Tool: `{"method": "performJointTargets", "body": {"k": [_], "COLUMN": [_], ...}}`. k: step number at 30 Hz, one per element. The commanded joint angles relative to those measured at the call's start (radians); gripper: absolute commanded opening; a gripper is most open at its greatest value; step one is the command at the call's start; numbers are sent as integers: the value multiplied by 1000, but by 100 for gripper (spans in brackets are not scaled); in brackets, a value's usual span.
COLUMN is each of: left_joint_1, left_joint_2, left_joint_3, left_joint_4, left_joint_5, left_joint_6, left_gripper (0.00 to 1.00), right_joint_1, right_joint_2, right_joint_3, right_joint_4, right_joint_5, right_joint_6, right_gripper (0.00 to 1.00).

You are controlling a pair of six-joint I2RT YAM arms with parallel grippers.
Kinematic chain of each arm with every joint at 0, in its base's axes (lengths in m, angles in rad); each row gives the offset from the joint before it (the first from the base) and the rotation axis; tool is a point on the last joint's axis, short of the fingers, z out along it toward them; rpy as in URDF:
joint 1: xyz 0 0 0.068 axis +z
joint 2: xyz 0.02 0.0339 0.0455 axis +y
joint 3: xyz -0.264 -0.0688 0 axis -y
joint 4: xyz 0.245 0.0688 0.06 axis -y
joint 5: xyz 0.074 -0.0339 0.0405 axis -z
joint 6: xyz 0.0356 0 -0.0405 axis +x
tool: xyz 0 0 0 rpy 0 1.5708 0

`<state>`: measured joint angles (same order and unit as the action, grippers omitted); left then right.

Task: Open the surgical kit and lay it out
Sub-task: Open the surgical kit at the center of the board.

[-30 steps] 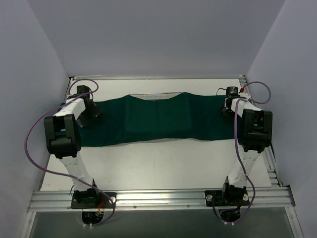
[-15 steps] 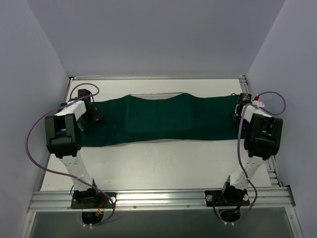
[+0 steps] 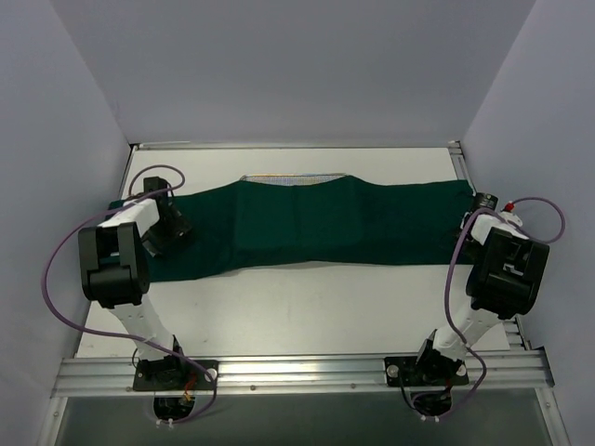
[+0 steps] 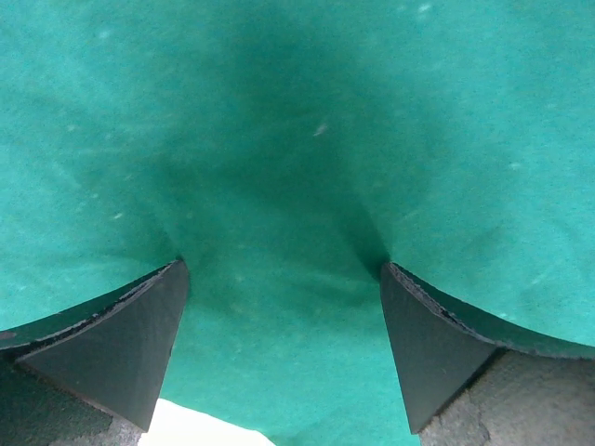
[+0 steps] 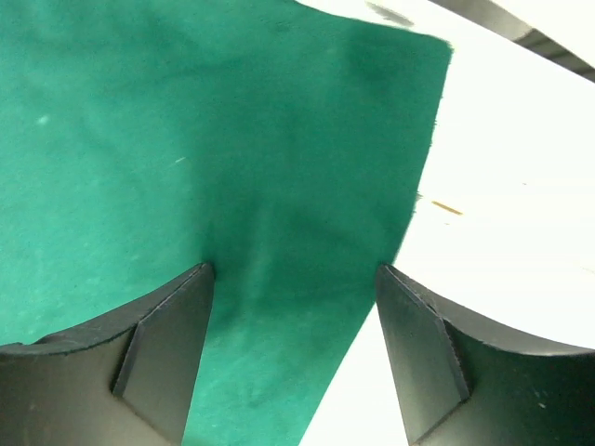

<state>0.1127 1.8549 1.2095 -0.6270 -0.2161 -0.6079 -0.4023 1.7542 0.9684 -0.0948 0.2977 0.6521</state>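
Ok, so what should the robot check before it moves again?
1. The left gripper is open, over the green cloth: ok.
2. The right gripper is open, over the cloth's right corner: ok.
3. The cloth's ends are spread out to the left and right: ok.
4. The mesh tray is uncovered: not ok, only its far edge peeks out.
5. What lies under the cloth's middle: cannot tell, it is hidden.

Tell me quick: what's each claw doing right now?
Left claw: open above the dark green cloth wrap, gripping nothing.
Right claw: open over the wrap's edge, gripping nothing.
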Motion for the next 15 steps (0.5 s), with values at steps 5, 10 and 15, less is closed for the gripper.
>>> {"method": "performJointTargets", "body": {"k": [5, 10, 15], "left_joint_1": [56, 54, 30], "left_joint_2": [-23, -59, -91], "left_joint_3": [10, 125, 261], "left_joint_4": [-57, -118, -178], "left_joint_5": [7, 11, 7], "left_joint_6": [11, -21, -107], "left_gripper": [94, 94, 94], "right_joint_1": [-66, -52, 41], "right_joint_2": [-33, -90, -160], "right_joint_3": [-70, -5, 90], "right_joint_4": [-171, -197, -215], "right_joint_5": [20, 0, -3], "right_joint_6": [40, 64, 37], "right_gripper": [67, 68, 71]}}
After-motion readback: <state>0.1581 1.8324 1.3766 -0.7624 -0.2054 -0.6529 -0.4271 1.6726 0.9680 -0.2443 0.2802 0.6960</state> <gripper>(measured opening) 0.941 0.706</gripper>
